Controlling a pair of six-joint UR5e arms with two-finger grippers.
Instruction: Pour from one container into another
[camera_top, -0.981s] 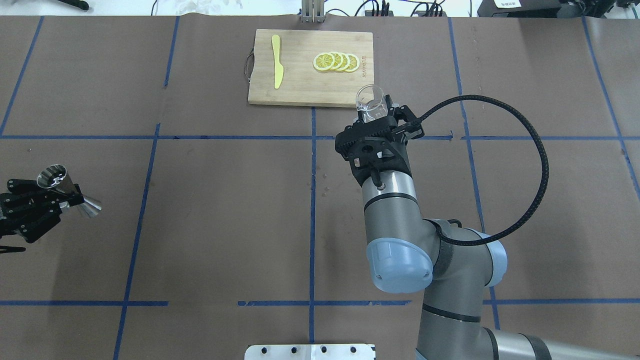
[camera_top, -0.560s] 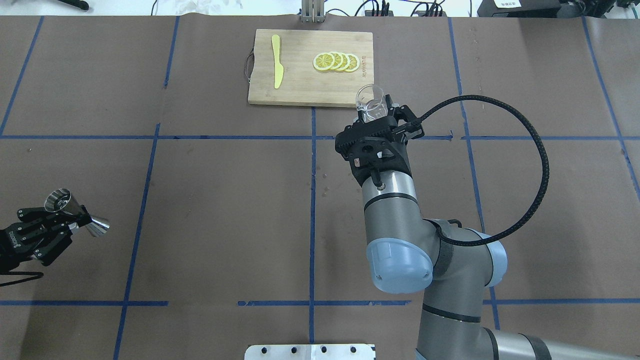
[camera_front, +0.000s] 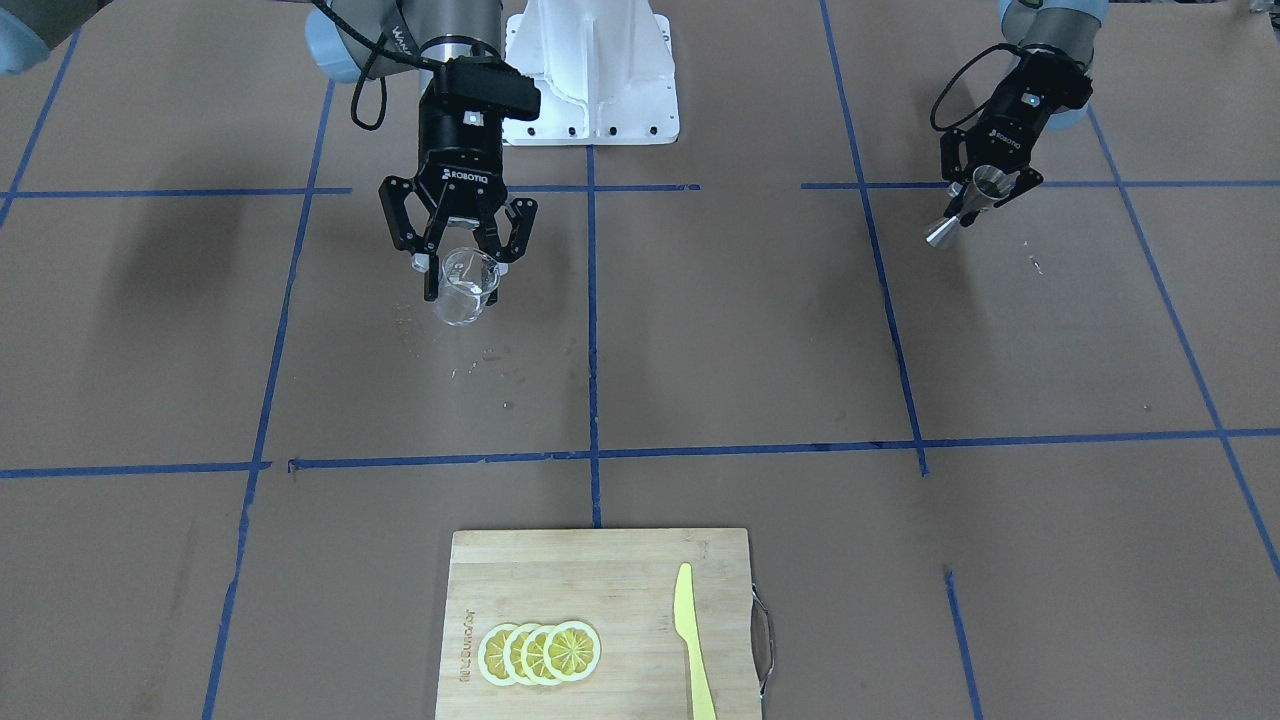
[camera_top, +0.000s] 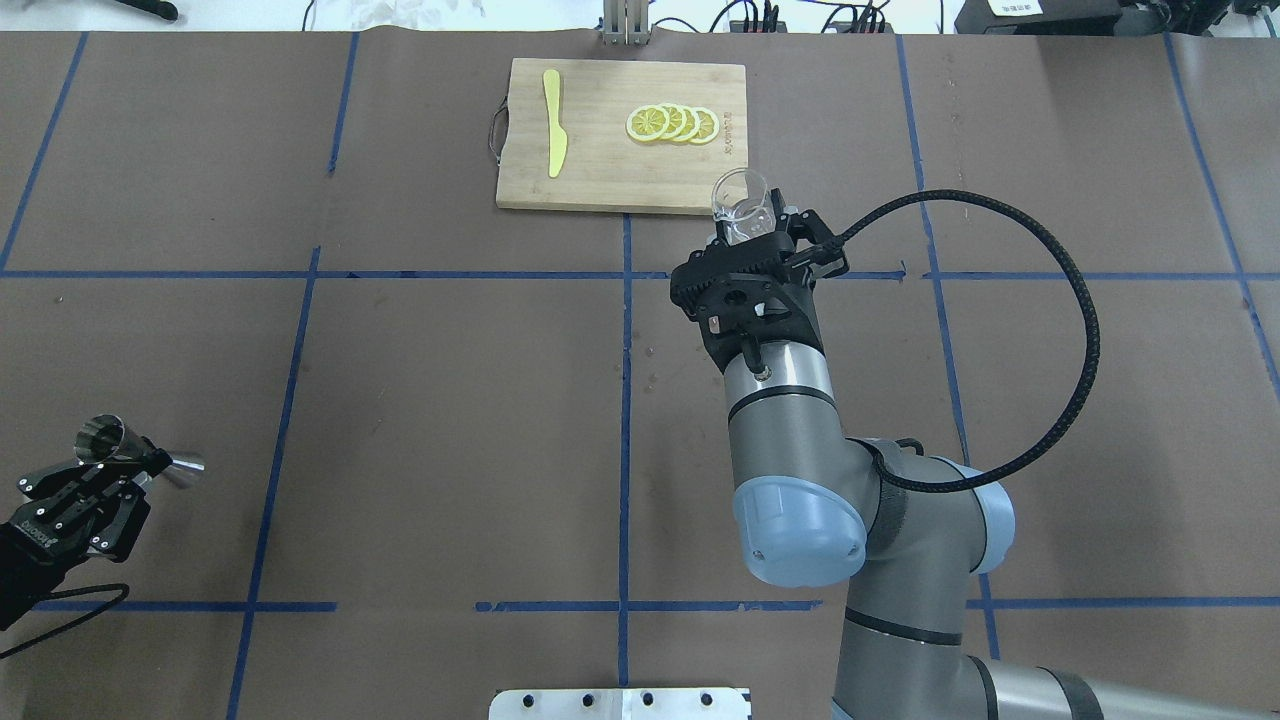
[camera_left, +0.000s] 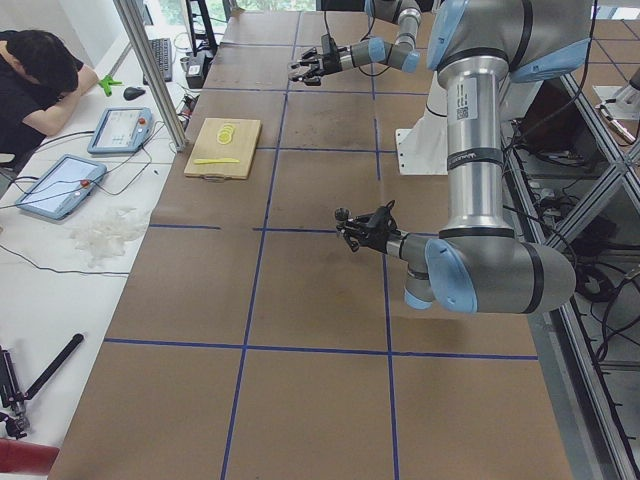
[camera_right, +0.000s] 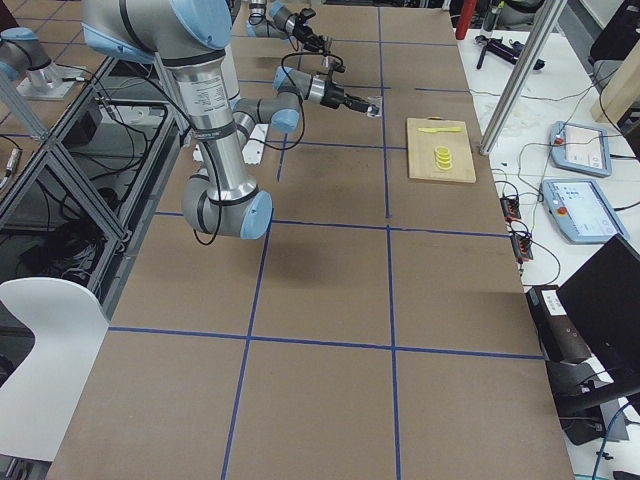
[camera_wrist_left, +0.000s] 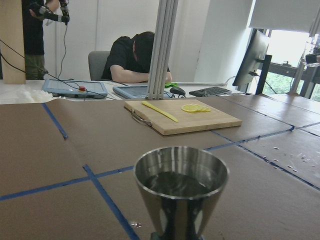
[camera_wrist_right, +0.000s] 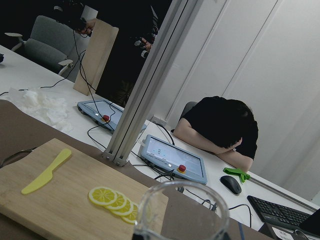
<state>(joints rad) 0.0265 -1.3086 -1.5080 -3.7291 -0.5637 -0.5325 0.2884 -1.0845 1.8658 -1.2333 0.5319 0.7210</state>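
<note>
Clear glass cup hanging above the table at 5 o'clock of the cutting board, right gripper pinching it, metal jigger hanging at 8 o'clock, left gripper clamping its waist

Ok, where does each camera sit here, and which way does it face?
Front-facing: across the table, looking steeply down at the robot; right claw with glass cup view-left, left claw with jigger view-right.
Overhead: behind the robot, looking forward and down; right arm, left claw.
Exterior left: table's end, looking along it; left arm near.
Exterior right: opposite end; right arm near.
Left wrist: behind the jigger, facing the cutting board.
Right wrist: behind the cup's rim, facing the same board.
Shared: both wrist views show the lemon slices and yellow knife.
</note>
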